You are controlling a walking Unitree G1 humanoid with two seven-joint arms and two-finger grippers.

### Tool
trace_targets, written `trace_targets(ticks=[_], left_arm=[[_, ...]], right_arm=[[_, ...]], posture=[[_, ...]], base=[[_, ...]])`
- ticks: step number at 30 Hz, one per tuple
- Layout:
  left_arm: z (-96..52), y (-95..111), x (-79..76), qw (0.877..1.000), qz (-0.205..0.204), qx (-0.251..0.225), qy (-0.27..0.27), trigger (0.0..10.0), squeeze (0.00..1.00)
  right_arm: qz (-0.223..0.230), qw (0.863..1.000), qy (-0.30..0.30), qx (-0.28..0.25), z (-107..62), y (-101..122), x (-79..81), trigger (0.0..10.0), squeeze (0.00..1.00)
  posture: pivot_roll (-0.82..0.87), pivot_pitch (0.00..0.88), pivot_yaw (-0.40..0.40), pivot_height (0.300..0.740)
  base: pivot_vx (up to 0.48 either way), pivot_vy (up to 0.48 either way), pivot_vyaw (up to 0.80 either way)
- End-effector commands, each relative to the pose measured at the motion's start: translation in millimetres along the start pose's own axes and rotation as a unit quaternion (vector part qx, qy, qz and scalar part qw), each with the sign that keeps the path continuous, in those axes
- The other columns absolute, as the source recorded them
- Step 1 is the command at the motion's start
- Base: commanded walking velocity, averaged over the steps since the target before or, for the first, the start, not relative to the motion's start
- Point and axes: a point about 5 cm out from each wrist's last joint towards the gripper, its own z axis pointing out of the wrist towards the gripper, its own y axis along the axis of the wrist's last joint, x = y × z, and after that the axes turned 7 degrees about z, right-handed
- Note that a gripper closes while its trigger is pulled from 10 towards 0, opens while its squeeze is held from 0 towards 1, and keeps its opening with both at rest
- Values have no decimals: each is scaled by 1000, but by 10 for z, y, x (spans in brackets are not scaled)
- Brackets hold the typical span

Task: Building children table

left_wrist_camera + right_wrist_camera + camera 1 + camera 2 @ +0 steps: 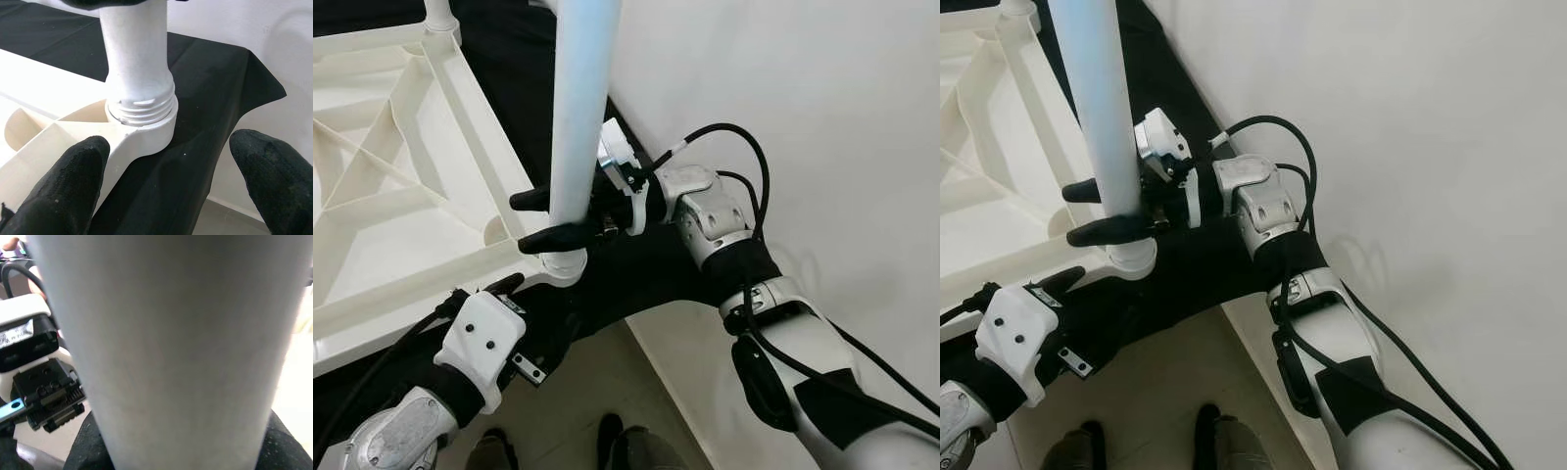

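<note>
Now my right gripper (536, 217) clamps the upright leg (579, 108) just above its socket (146, 128); my left gripper (171, 181) waits wide below.

White table leg (579, 108) between the right gripper's (548, 217) black fingers; white ribbed tabletop (401, 166) beside it; black cloth (210, 98) beneath.

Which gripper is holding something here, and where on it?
The right gripper clamps the white table leg on its lower shaft, just above the threaded socket. The left gripper is open, holding nothing.
</note>
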Motion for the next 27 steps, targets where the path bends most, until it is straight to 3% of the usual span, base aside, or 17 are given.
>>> trace_targets(ticks=[1, 7, 10, 11, 13, 14, 15, 16, 19, 20, 24, 25, 26, 27], left_arm=[[-24, -2, -56, 1000, -8, 4, -12, 10000, 0], [-21, -2, -79, 1000, -12, 4, -16, 10000, 0], [-22, -7, -95, 1000, -15, 3, -22, 10000, 0], [-23, -11, -113, 1000, -16, 4, -26, 10000, 0], [-23, -11, -113, 1000, -16, 4, -26, 10000, 0], [-25, -15, -121, 999, -17, 5, -29, 10000, 0], [-26, -13, -113, 999, -16, 5, -30, 10000, 0], [-30, -14, -100, 999, -15, 5, -29, 10000, 0], [-32, -14, -91, 999, -14, 6, -28, 10000, 0], [-25, -10, -82, 1000, -15, 4, -26, 10000, 0], [-4, -11, -80, 1000, -16, 1, -26, 10000, 0], [-4, -11, -80, 1000, -16, 1, -26, 10000, 0], [-1, -16, -76, 1000, -15, 1, -25, 10000, 0], [-1, -18, -73, 1000, -14, 2, -24, 10000, 0]], right_arm=[[24, 1000, 6, 9, -58, -132, 22, 0, 0], [30, 995, -91, 3, -324, -369, 77, 0, 0], [79, 980, -180, 13, -437, -607, 171, 0, 0], [119, 948, -289, 51, -417, -827, 203, 0, 0], [119, 948, -289, 51, -417, -827, 203, 0, 0], [151, 880, -443, 85, -427, -1025, 232, 0, 0], [194, 855, -469, 105, -257, -1175, 479, 0, 0], [216, 850, -469, 101, -86, -1194, 643, 0, 0], [229, 859, -450, 87, 36, -1169, 748, 0, 0], [215, 865, -446, 80, 44, -1114, 672, 0, 0], [185, 855, -478, 76, -78, -1023, 389, 0, 0], [185, 855, -478, 76, -78, -1023, 389, 0, 0], [176, 857, -480, 64, -105, -965, 285, 10000, 212], [175, 860, -477, 55, -105, -941, 258, 10000, 212]], posture=[[233, 317, -198, 740], [226, 326, -198, 740], [201, 330, -206, 740], [206, 331, -215, 740], [206, 331, -215, 740], [211, 328, -217, 740], [212, 340, -196, 740], [213, 338, -192, 740], [213, 338, -192, 740], [206, 320, -183, 740], [204, 313, -189, 740], [204, 313, -189, 740], [207, 307, -189, 740], [209, 307, -188, 740]], base=[[0, 0, 0], [0, 0, 0], [0, 0, 0], [0, 0, 0], [0, 0, 0], [0, 0, 0], [0, 0, 0], [0, 0, 0], [0, 0, 0], [0, 0, 0], [0, 0, 0], [0, 0, 0], [0, 0, 0], [0, 0, 0]])
